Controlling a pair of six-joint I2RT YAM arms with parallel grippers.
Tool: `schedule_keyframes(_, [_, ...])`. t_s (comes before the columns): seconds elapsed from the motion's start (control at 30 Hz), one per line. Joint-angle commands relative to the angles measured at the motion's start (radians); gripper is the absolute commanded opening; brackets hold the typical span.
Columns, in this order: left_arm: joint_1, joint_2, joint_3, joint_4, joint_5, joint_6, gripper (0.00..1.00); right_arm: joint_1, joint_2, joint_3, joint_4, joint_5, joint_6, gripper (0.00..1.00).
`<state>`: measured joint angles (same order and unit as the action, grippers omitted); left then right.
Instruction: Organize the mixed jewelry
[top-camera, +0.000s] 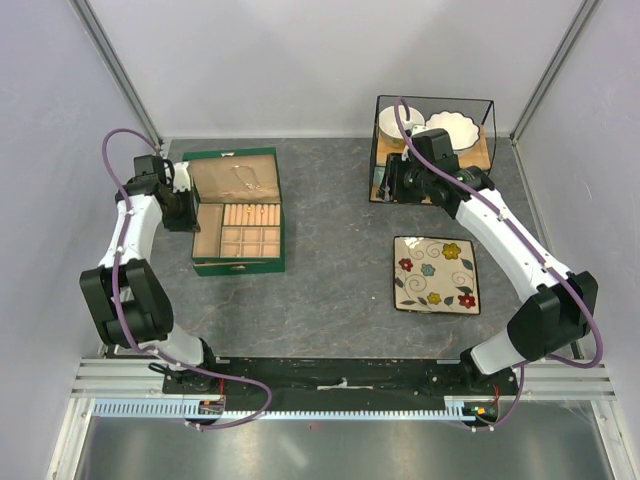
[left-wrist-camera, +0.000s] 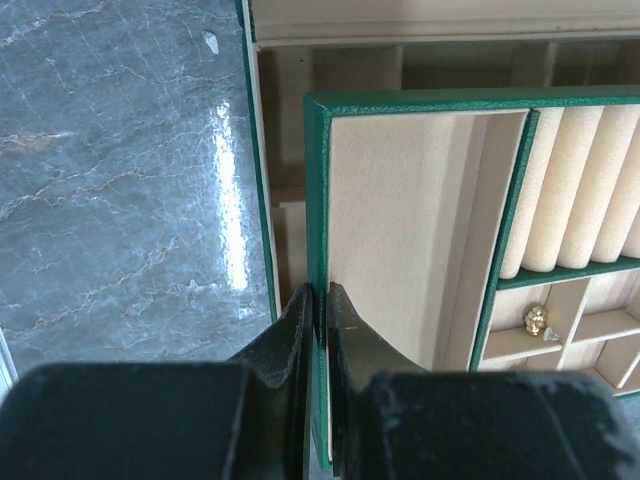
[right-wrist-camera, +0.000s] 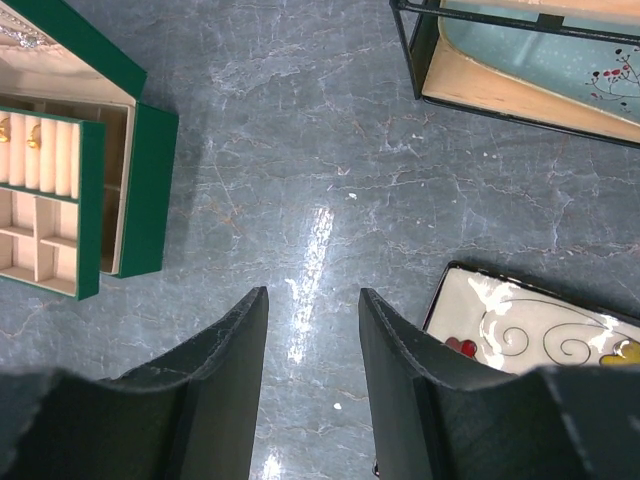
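The green jewelry box (top-camera: 238, 212) stands open at the left, its tan inner tray (left-wrist-camera: 400, 210) lifted off the base. My left gripper (left-wrist-camera: 320, 300) is shut on that tray's green left rim; it also shows in the top view (top-camera: 192, 215). A small gold piece (left-wrist-camera: 537, 320) lies in one of the tray's small compartments. Gold earrings (right-wrist-camera: 33, 135) sit on the ring rolls. A fine chain (top-camera: 240, 180) lies in the lid. My right gripper (right-wrist-camera: 313, 295) is open and empty above bare table, seen in the top view (top-camera: 392, 185) by the rack.
A black wire rack (top-camera: 435, 145) holding white bowls and a plate stands at the back right. A square floral plate (top-camera: 435, 273) lies on the table right of centre, and its corner shows by my right finger (right-wrist-camera: 520, 320). White walls enclose the table.
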<state>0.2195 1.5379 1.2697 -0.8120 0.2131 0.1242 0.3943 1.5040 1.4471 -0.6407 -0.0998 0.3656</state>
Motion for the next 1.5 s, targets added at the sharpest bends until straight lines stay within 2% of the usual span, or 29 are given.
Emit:
schedule_keyframes(0.0, [0.015,0.047,0.03,0.059,0.049,0.043,0.02,-0.008,-0.016,-0.007,0.039,0.0,-0.014,0.49])
schedule_keyframes(0.57, [0.023,0.131,0.085,0.094,0.055,0.032,0.01,-0.014,-0.016,-0.033,0.052,-0.008,-0.019,0.49])
schedule_keyframes(1.47, [0.021,0.175,0.074,0.112,0.081,0.018,0.01,-0.018,-0.025,-0.053,0.062,-0.014,-0.017,0.49])
